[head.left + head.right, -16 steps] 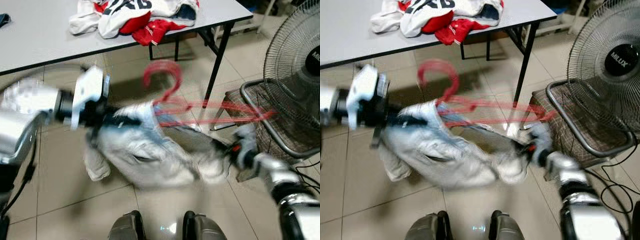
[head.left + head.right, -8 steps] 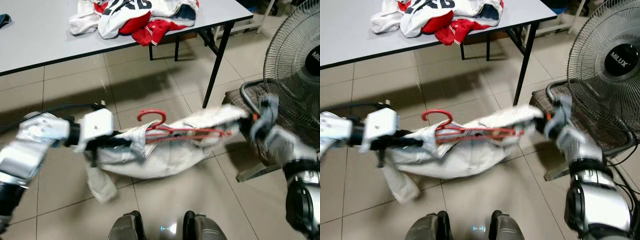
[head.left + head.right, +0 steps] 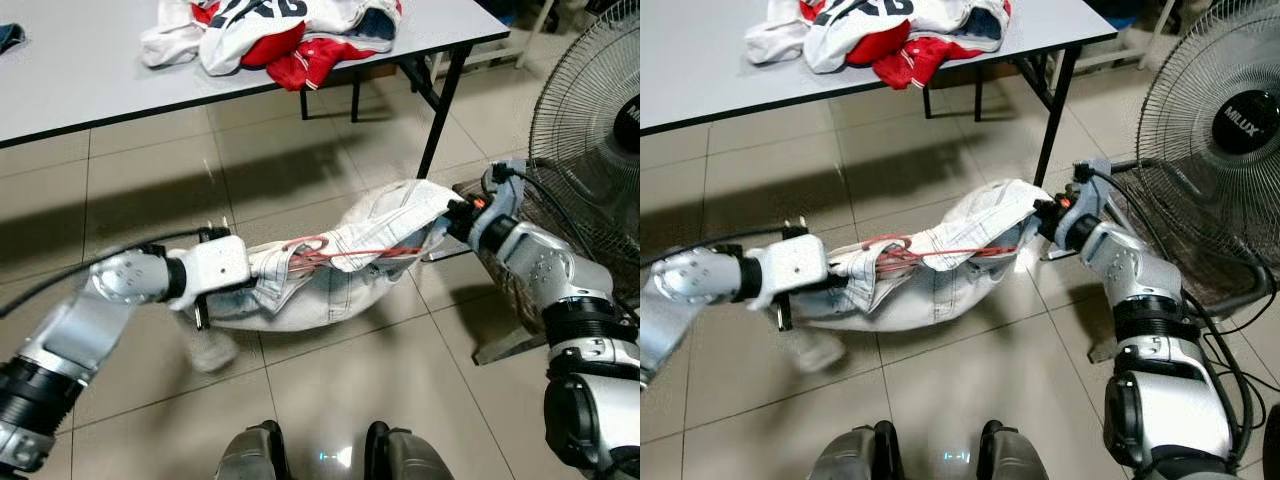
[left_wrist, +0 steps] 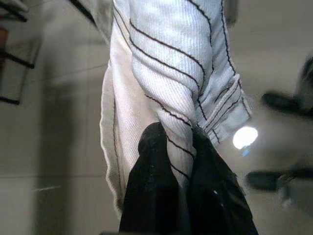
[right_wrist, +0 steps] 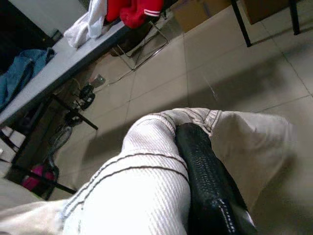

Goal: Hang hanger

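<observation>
The robot held a pale, off-white denim garment with dark stitching (image 3: 330,280) stretched between its two arms, at about table-top height over the beige tiled floor (image 3: 330,400). A red plastic clothes hanger (image 3: 340,250) lay inside the garment, its hook and part of its bar showing through the opening near the middle; it hung nowhere yet.

The left gripper (image 4: 178,171) was at the garment's left end, and in the left wrist view its black fingers (image 4: 151,181) were pressed together with a fold of the ribbed cloth pinched between them. The right gripper (image 3: 458,215) was at the garment's right end, close beside a large wire-caged standing fan (image 3: 590,140). In the right wrist view one black finger (image 5: 203,166) lay tight against a rolled hem of the cloth, so it appeared to be clamped on the garment as well.

Beyond the arms stood a grey folding table with black legs (image 3: 90,80), carrying a heap of red, white and navy clothes (image 3: 270,30).

The step in hand seemed to be carrying the garment on its hanger, spread out between both grippers, rather than hanging it. No rail or hook to hang it on could be made out. The next move would likely call for raising the bundle, freeing the hanger's hook from the cloth, and turning toward wherever a rail stands, while keeping the hanging sleeve off the floor and clear of the fan.
</observation>
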`<state>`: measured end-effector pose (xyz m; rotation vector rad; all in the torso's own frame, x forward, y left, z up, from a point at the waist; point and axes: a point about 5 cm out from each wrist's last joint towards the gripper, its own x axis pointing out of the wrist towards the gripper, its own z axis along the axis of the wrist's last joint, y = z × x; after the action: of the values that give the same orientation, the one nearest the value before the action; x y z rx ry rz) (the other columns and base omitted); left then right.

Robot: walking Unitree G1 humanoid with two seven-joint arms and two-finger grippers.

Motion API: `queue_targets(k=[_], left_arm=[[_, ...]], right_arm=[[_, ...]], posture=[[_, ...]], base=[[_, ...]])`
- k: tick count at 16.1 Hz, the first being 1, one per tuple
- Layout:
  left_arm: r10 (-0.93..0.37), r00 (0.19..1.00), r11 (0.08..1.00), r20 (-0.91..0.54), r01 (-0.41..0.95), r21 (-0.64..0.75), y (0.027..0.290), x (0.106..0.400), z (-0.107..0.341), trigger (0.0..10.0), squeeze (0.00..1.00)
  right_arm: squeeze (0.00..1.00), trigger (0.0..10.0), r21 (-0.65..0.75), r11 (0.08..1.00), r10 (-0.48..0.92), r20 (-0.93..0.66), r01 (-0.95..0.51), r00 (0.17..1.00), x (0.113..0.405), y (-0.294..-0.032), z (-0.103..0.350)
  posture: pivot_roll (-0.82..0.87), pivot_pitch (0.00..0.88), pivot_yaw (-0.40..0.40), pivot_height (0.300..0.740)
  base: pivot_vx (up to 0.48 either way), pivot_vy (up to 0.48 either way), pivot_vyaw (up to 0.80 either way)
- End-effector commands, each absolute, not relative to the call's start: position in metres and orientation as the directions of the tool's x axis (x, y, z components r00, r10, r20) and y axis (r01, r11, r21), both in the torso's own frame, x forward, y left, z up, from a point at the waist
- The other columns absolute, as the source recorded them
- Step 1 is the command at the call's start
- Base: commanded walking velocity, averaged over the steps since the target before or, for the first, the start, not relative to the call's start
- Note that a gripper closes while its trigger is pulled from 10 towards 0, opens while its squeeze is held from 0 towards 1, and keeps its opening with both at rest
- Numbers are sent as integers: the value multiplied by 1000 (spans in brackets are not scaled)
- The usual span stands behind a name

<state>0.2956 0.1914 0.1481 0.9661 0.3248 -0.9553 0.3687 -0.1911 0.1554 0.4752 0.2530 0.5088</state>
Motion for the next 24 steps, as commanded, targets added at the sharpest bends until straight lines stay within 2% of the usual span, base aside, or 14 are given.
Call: queue_targets(k=[1, 3, 4, 5, 6, 7, 8, 11, 12, 14, 16, 18, 20, 24], left_arm=[[-462, 659, 232, -593, 736, 637, 198, 301, 144, 0, 0], [-396, 790, 331, -468, 598, 730, 204, 311, 150, 0, 0], [-380, 818, 350, -432, 560, 751, 207, 312, 151, 0, 0], [-349, 868, 330, -355, 468, 820, 214, 311, 150, 0, 0], [-340, 875, 317, -344, 451, 835, 215, 310, 148, 0, 0], [-297, 891, 262, -345, 423, 867, 220, 309, 139, 0, 0], [-293, 895, 272, -335, 414, 869, 221, 309, 138, 0, 0], [-226, 958, 368, -174, 250, 895, 220, 313, 136, 0, 0], [-258, 956, 350, -137, 224, 909, 210, 313, 131, 0, 0], [-331, 929, 266, -164, 259, 928, 192, 309, 115, 0, 0], [-376, 902, 206, -212, 305, 930, 182, 305, 97, 0, 0], [-399, 873, 106, -280, 347, 932, 179, 296, 75, 0, 0], [-366, 864, 19, -346, 378, 926, 188, 290, 57, 0, 0], [-241, 867, -31, -436, 442, 897, 217, 283, 35, 0, 0]], right_arm=[[0, 0, 524, 757, 501, -82, -390, 862, 369, -193, 166], [0, 0, 595, 728, 467, -64, -342, 882, 370, -193, 171], [0, 0, 625, 711, 452, -56, -321, 890, 372, -194, 172], [0, 0, 704, 656, 420, -42, -271, 907, 374, -196, 177], [0, 0, 718, 644, 416, -42, -262, 908, 374, -196, 178], [0, 0, 753, 608, 421, -38, -250, 906, 374, -193, 180], [0, 0, 759, 602, 422, -37, -249, 906, 374, -193, 181], [0, 0, 781, 575, 444, -48, -243, 895, 370, -183, 179], [0, 0, 799, 549, 456, -40, -245, 889, 368, -170, 181], [0, 0, 916, 359, 411, 18, -180, 911, 372, -152, 194], [0, 0, 952, 249, 416, 58, -175, 908, 374, -136, 206], [0, 0, 965, 196, 415, 81, -176, 906, 378, -133, 216], [0, 0, 969, 187, 401, 75, -162, 913, 380, -139, 223], [0, 0, 972, 176, 376, 80, -157, 923, 379, -152, 234]], posture=[[-30, 170, 9, 740], [-32, 160, 7, 740], [-32, 158, 6, 740], [-33, 150, 4, 740], [-33, 150, 4, 740], [-32, 145, 2, 740], [-32, 145, 2, 740], [-37, 126, 7, 740], [-42, 122, 10, 740], [-46, 122, 15, 740], [-43, 127, 14, 740], [-41, 132, 11, 740], [-42, 134, 7, 740], [-47, 142, 4, 740]], base=[[0, 0, 0], [0, 0, 0], [0, 0, 0], [0, 0, 0], [0, 0, 0], [0, 0, 0], [0, 0, 0], [0, 0, 0], [0, 0, 0], [0, 0, 0], [0, 0, 0], [0, 0, 0], [0, 0, 0], [0, 0, 0]])
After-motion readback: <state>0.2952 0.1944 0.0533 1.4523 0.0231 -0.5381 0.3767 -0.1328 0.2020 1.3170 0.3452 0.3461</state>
